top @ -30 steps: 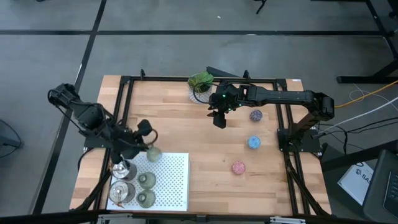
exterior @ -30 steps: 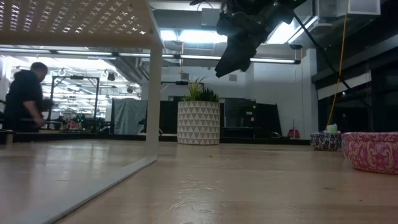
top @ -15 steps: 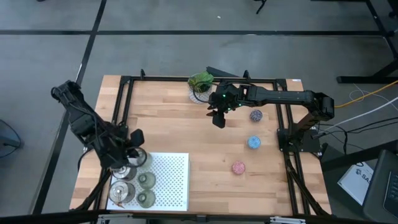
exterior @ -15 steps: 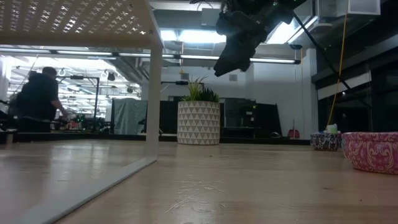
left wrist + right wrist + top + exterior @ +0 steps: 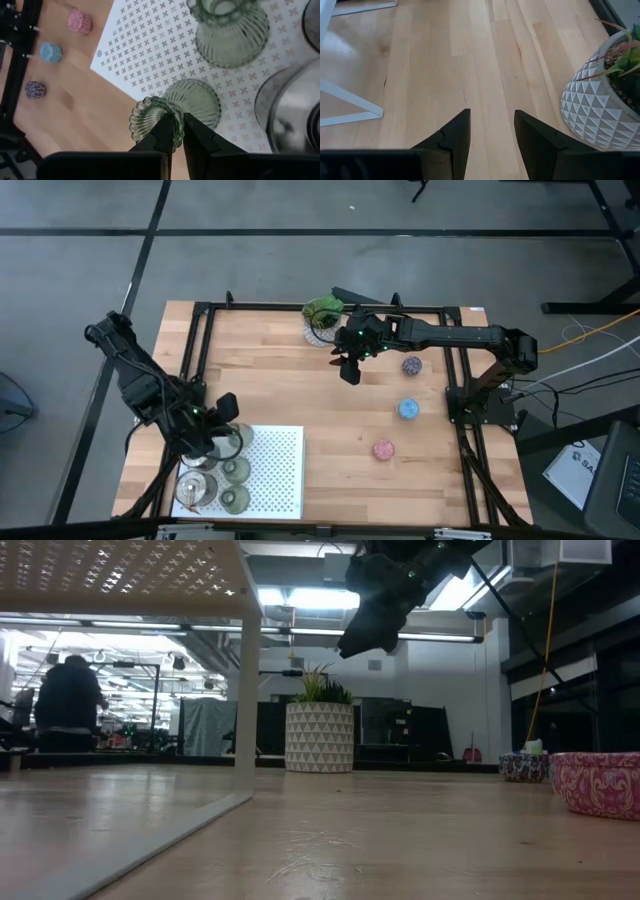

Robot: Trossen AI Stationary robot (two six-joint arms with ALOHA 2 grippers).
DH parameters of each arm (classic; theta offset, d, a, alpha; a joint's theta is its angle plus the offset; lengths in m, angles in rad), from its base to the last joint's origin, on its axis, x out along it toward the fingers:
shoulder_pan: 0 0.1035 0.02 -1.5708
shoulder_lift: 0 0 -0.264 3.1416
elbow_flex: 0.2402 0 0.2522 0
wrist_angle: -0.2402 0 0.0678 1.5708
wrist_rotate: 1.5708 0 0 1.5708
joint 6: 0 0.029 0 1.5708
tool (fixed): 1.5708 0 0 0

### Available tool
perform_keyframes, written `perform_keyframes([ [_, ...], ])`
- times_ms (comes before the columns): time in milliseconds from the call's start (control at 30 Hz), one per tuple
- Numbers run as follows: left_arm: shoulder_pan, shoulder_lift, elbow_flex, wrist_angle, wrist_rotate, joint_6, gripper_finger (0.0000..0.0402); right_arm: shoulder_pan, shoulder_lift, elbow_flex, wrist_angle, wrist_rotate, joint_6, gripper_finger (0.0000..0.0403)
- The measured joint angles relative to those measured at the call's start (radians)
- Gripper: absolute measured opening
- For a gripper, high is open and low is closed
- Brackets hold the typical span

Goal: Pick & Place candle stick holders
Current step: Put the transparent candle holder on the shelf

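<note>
High view: white perforated shelf (image 5: 275, 470) sits at the table's 7 o'clock corner; on its left part stand two silver holders (image 5: 196, 488) and olive-grey holders (image 5: 236, 498). The left gripper (image 5: 222, 442) is over the shelf's 11 o'clock edge, close to the table's left frame rail. The right gripper (image 5: 348, 370) hangs over bare wood near 12 o'clock, just beside the potted plant (image 5: 322, 313). Speckled purple holder (image 5: 411, 365), blue holder (image 5: 408, 409) and pink holder (image 5: 384, 449) run in a loose line along the 3 o'clock side, well apart from the shelf, with open board between. Low view: only this view shows height, with the right gripper (image 5: 365, 625) well above the tabletop; the pink holder (image 5: 598, 783) is at the right edge with the purple one behind, and a person (image 5: 65, 705) is in the room beyond. Left wrist view: the fingers (image 5: 167, 134) are clenched on the scalloped rim of an olive-grey holder (image 5: 192, 102) standing on the shelf's edge; a second olive-grey holder (image 5: 230, 32) is near. Right wrist view: the right fingers (image 5: 452, 135) stand apart, released, nothing between them; the plant's white pot (image 5: 600, 112) is beside.
</note>
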Motion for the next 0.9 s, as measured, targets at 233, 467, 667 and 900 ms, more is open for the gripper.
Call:
perform_keyframes([
  [233,0.0,0.008,0.0,0.038,0.032,0.002,0.0019,0.0,0.0,0.0,0.0,-0.001,-0.003,0.0153],
  [467,0.0,-0.007,-0.001,0.035,0.109,-0.084,0.0023,0.0,0.0,0.0,0.0,-0.003,-0.003,0.0153],
  [667,0.0,-0.003,-0.003,0.044,0.117,-0.156,0.0048,0.0,0.0,0.0,0.0,-0.003,-0.003,0.0153],
  [900,0.0,-0.004,-0.004,0.042,0.106,-0.151,0.0062,0.001,0.0,0.0,0.0,-0.003,-0.003,0.0154],
])
